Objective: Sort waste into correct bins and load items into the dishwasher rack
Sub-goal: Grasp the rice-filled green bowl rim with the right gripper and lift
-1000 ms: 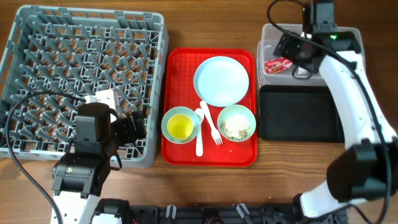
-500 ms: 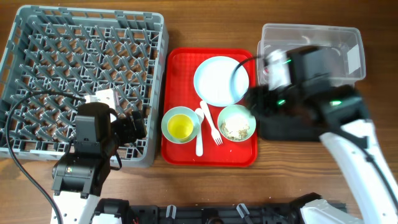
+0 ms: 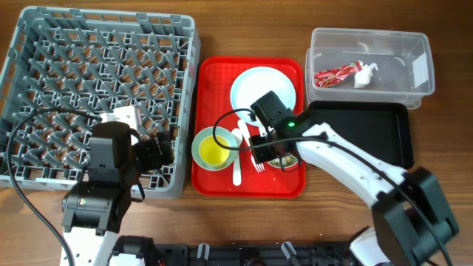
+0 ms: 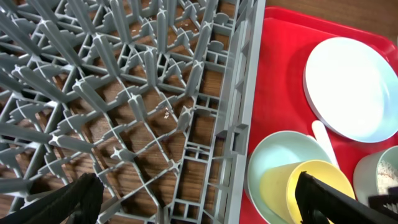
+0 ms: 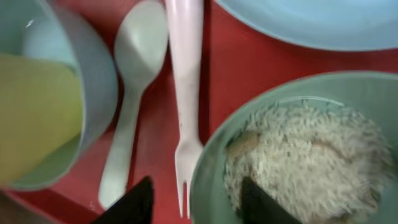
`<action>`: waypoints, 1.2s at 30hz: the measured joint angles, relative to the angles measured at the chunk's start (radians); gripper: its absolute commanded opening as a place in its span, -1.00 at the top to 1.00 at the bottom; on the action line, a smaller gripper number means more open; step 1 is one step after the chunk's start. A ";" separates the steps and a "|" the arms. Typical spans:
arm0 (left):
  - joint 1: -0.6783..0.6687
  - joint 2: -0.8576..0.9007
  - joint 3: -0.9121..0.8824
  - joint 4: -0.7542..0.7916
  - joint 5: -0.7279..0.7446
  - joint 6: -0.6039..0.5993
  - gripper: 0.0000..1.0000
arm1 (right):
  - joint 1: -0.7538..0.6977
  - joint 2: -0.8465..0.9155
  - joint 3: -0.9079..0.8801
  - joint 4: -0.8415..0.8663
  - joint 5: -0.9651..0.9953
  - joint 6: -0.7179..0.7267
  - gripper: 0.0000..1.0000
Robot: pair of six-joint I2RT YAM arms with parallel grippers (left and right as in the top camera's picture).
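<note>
Right arm [image 3: 332,151] bends low over the red tray [image 3: 211,77] — jaws spread astride the rim of the scrap bowl [image 5: 205,163].

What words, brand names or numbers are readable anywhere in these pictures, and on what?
No text is legible in any view.
Red wrapper in the clear tub: pale print, too small to read.
White sticker on the tub's right wall: blurred, unreadable.
White tag on the left arm: too small to read.
</note>
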 measured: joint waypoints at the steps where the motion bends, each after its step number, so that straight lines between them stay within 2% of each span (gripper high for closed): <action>1: 0.000 0.000 0.000 0.000 0.000 0.000 -1.00 | 0.000 0.023 0.000 0.019 0.000 0.015 0.37; 5: 0.000 0.000 0.000 0.000 0.000 0.000 -1.00 | 0.000 0.063 0.000 0.037 0.006 0.066 0.51; 8: 0.000 0.000 0.000 0.000 0.000 0.000 -1.00 | 0.000 0.085 0.000 0.036 0.008 0.097 0.78; 10: 0.000 0.000 0.000 0.000 0.000 0.000 -1.00 | 0.000 0.090 0.000 0.036 0.015 0.117 0.90; 16: 0.000 0.000 0.000 0.000 0.000 0.000 -1.00 | 0.000 0.063 0.026 -0.027 0.045 0.148 0.92; 21: 0.000 0.000 0.000 0.000 0.000 0.000 -1.00 | -0.040 -0.103 0.069 -0.102 0.041 0.144 0.91; 27: 0.000 0.000 0.000 -0.001 0.000 0.000 -1.00 | -0.288 -0.236 0.082 -0.118 -0.060 0.143 0.91; 32: 0.000 0.000 0.000 -0.001 0.000 0.000 -1.00 | -0.586 -0.216 0.082 -0.116 -0.303 0.064 0.91; 36: 0.000 0.000 0.000 -0.001 0.000 0.000 -1.00 | -0.748 -0.156 0.057 -0.084 -0.505 -0.011 0.91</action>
